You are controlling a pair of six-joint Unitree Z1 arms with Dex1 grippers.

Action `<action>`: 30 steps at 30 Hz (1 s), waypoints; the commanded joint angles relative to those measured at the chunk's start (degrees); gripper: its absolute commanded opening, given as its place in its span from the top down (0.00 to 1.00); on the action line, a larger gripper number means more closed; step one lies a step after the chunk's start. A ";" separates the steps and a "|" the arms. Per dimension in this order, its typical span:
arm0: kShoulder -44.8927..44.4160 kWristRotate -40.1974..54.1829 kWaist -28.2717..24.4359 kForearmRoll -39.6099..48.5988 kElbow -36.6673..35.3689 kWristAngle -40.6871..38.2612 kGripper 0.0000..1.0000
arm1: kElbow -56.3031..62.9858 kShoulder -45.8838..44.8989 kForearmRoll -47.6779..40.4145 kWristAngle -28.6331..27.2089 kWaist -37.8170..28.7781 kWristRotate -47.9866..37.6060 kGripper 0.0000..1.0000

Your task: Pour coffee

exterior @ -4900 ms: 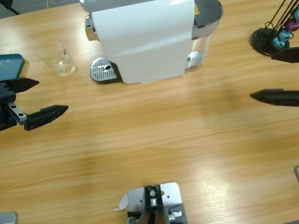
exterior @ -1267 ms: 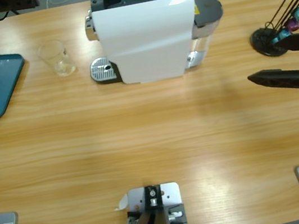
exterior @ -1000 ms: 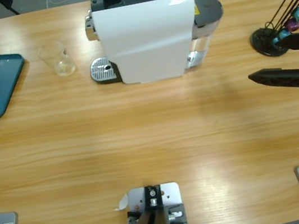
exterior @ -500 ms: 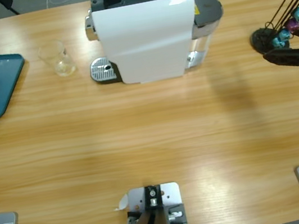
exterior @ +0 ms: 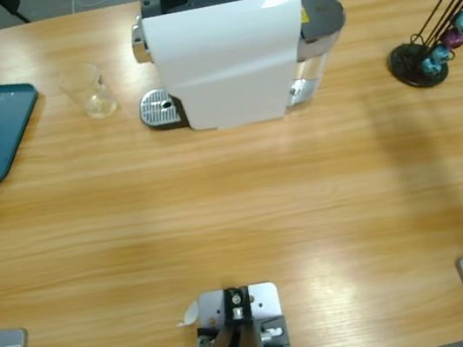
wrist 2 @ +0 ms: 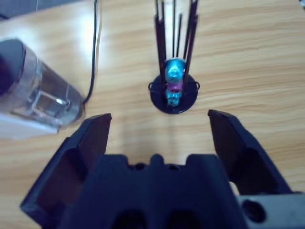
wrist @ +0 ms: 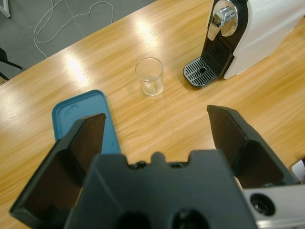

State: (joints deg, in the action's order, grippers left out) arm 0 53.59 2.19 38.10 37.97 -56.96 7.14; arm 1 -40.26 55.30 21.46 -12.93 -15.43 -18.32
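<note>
Coffee: none to be seen anywhere; the glass (exterior: 91,89) stands empty on the counter (exterior: 238,216), just beside the drip grille (exterior: 160,110) and not under the spout (wrist: 224,12)
Machine: white coffee machine (exterior: 225,51) mid-counter, its top slot open in the high view
Left hand: left hand (wrist: 157,136) spread wide, holding nothing, hovering high and looking down on the glass, the teal tray (wrist: 86,119) and the machine's front
Right hand: right hand (wrist 2: 159,131) also spread wide and empty, lined up on the capsule stand (wrist 2: 174,95) with its teal and purple capsules (wrist 2: 174,78)
Step in hand: by my reading, fetching a capsule to load, since there is nothing to pour yet
Doing it well: come straight down the line of the stand, keep clear of the thin black rods (wrist 2: 174,21), close on one capsule only, lift it free without tipping the stand
Only the high view shows: the open slot on top, and the whole counter at once; neither arm appears in it
Only the wrist views show: both hands and how far apart their jaws stand; the left one shows the spout and the glass's bare bottom, the right one the machine's clear water tank (wrist 2: 38,95) and a black cable (wrist 2: 96,43)
</note>
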 commanded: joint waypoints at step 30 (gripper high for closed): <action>3.63 1.20 0.66 0.69 2.64 -0.73 0.09 | 5.28 21.27 -18.95 6.95 11.12 3.63 0.32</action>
State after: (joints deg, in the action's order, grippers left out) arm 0 56.03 2.39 38.14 38.13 -56.64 7.14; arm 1 -36.35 73.91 3.57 -6.34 -4.98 -15.84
